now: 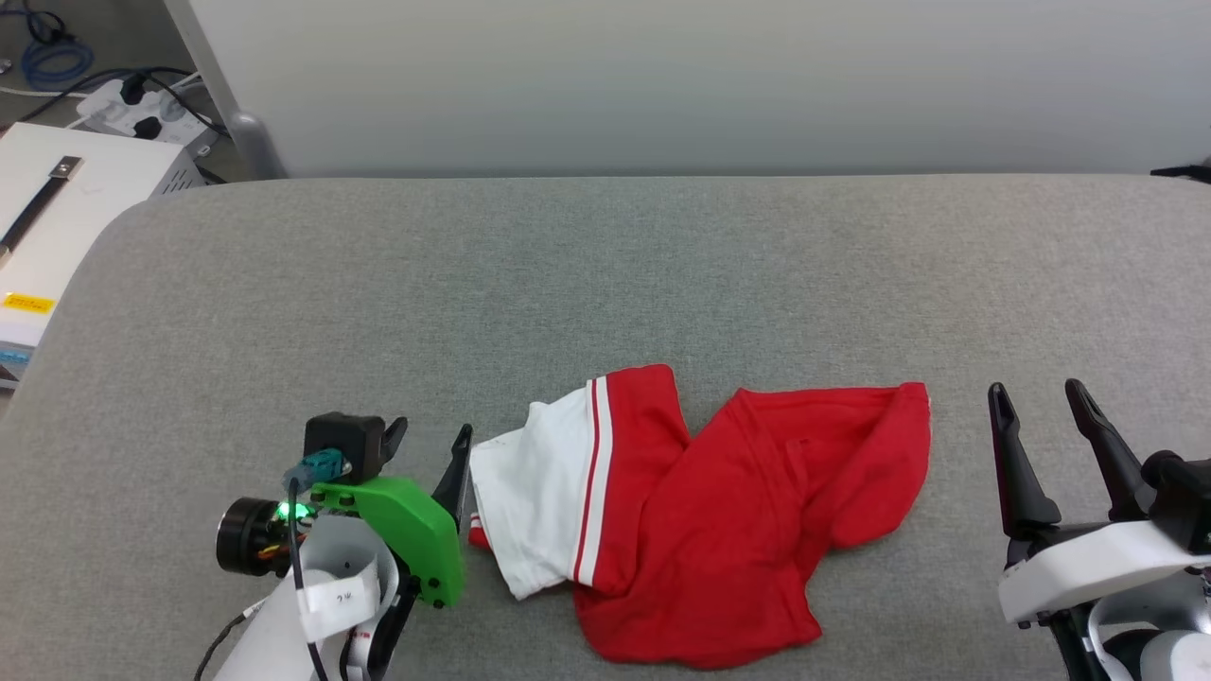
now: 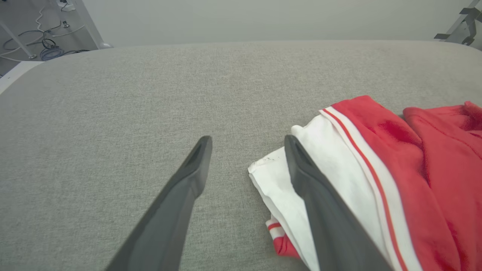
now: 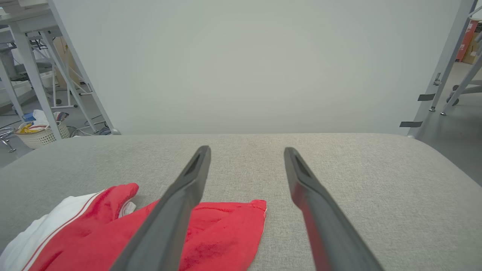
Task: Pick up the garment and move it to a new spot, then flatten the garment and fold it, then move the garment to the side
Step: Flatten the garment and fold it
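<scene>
Lying crumpled, garment [image 1: 719,530] — jaws spread, left perhaps touching sleeve [image 1: 530,492]

1. Probably a robotics lab or test workshop.
2. A power strip [image 1: 142,113] and looped cables [image 1: 52,57] lie on the floor beyond the padded table's [image 1: 662,284] far left corner.
3. Bare metal frames [image 3: 34,75] and a plain white partition [image 3: 244,67] stand behind the table.

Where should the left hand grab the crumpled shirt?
Probably the white sleeve, at its free edge. Come in low from the left end of the shirt, beside the open left hand: that edge lies loose on the table, nearest its fingers.
</scene>
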Robot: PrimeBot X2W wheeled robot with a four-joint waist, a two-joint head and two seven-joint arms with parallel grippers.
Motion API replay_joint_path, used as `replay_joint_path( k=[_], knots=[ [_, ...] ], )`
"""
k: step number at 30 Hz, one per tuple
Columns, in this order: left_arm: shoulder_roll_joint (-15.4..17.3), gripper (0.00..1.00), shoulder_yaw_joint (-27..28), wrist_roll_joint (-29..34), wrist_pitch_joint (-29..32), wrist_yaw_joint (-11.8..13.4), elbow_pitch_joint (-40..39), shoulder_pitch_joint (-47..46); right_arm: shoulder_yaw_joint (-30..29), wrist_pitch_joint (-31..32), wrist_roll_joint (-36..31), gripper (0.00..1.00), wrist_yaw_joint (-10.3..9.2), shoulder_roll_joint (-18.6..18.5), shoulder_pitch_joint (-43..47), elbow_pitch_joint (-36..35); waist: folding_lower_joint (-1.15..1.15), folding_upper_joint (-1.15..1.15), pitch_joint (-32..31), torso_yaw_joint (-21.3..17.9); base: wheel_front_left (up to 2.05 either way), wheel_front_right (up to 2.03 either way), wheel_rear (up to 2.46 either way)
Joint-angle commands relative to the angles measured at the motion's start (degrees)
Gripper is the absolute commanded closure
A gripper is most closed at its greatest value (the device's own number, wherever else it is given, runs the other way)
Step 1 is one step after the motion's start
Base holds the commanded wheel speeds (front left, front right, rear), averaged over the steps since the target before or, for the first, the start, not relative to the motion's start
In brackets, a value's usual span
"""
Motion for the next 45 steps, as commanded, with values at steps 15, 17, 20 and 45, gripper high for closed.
replay_joint_path(
  k=[15,17,20,45],
  knots=[
    [4.9,0.00,-6.2,-2.9,21.5,-6.9,14.3,-11.7,1.2,2.4,1.0,0.00,-0.02,2.1,1.6,-3.4,0.00,0.00,7.7,-6.2,0.00,0.00,0.00],
    [5.5,0.00,-7.9,-2.3,22.8,-7.3,15.7,-12.6,1.3,2.3,1.3,0.00,-0.02,2.2,1.4,-3.1,0.00,0.00,8.3,-6.5,0.00,0.00,0.00],
    [6.4,0.00,-12.4,-0.8,26.0,-7.9,17.5,-13.4,1.3,2.3,2.0,0.00,-0.02,2.4,1.2,-2.5,0.00,0.00,8.7,-6.9,0.00,0.00,0.00],
    [21.4,1.00,-12.9,-4.2,18.9,5.4,-7.0,-11.5,-1.2,3.8,4.7,0.00,-0.02,3.4,3.4,-0.1,0.00,0.00,4.0,-2.4,0.00,0.00,0.00]
  ],
)
